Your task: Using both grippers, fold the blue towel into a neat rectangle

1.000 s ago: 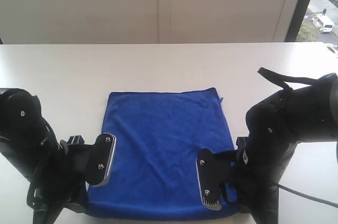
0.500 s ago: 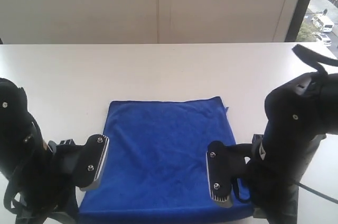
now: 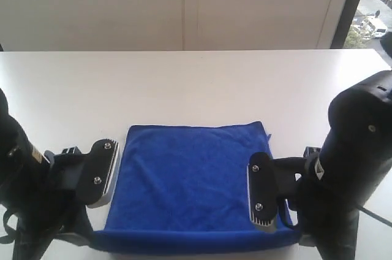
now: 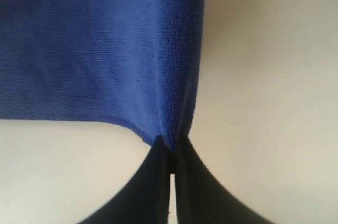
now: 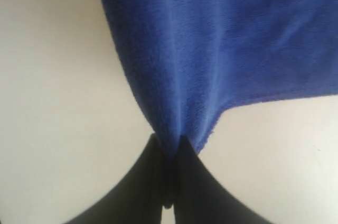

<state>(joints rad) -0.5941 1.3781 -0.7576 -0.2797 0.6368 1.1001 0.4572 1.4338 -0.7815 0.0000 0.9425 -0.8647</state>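
Observation:
The blue towel [image 3: 190, 177] lies mid-table, and its near edge is raised off the white table [image 3: 196, 88] into a taut band. My left gripper [image 3: 93, 198] is shut on the towel's near left corner. My right gripper [image 3: 264, 223] is shut on the near right corner. In the left wrist view the dark fingers [image 4: 153, 182] of the left gripper [image 4: 170, 147] pinch a bunched corner of the towel [image 4: 95, 49]. The right wrist view shows the same: the right gripper [image 5: 168, 147] clamps a gathered fold of the towel [image 5: 211, 39]. The corners inside the jaws are hidden.
The table's far edge [image 3: 184, 51] meets a pale wall. A window [image 3: 373, 2] with a street outside is at the far right. The black arm bodies [image 3: 18, 192] [image 3: 355, 168] flank the towel on both sides.
Both grippers have moved apart and up, holding the near corners. The towel's near edge has lifted and pulled straight, and its far edge has slid toward the near side.

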